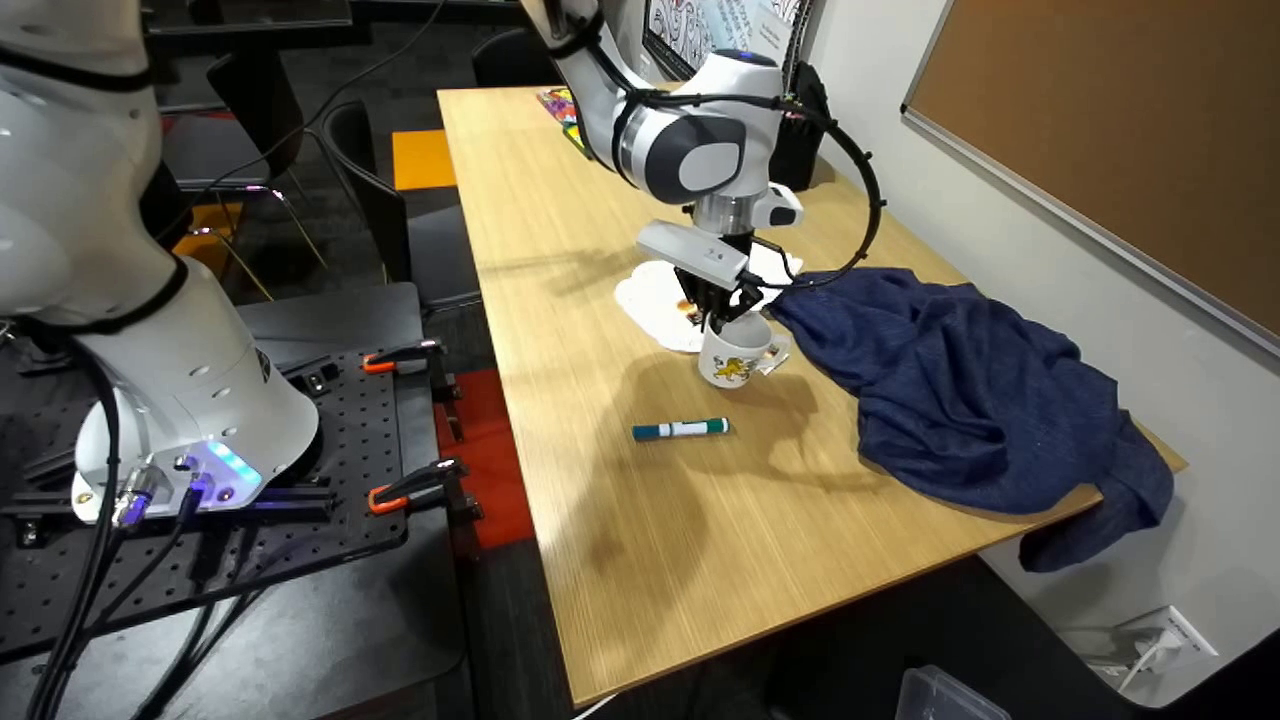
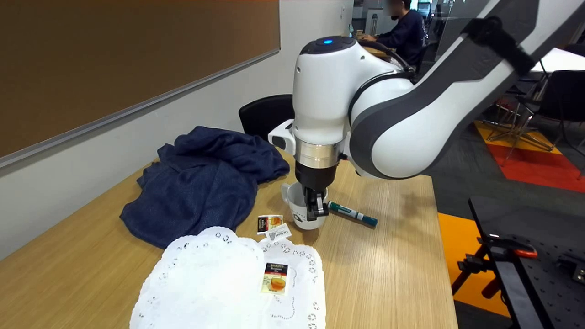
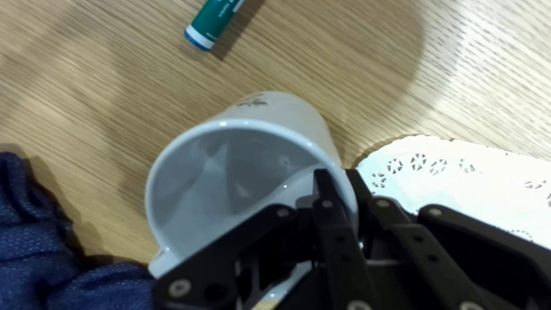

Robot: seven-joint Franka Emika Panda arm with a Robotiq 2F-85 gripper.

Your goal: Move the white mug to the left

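Observation:
The white mug (image 1: 718, 352) stands close to upright near the middle of the table, with a small coloured print on its side. It also shows in both exterior views (image 2: 296, 205) and in the wrist view (image 3: 206, 189), where I look down into it. My gripper (image 3: 336, 174) straddles the mug's rim, one finger inside and one outside, and is shut on the mug wall. The fingertips also show in both exterior views, at the mug's rim (image 1: 714, 322) and against its near side (image 2: 317, 214). I cannot tell whether the mug's base touches the table.
A green marker (image 1: 680, 429) lies beside the mug. A dark blue cloth (image 1: 960, 390) is heaped on the wall side. White paper doilies (image 2: 205, 278) lie close to the mug, with a tea packet (image 2: 275, 279) on them and another tea packet (image 2: 269, 223) between mug and cloth.

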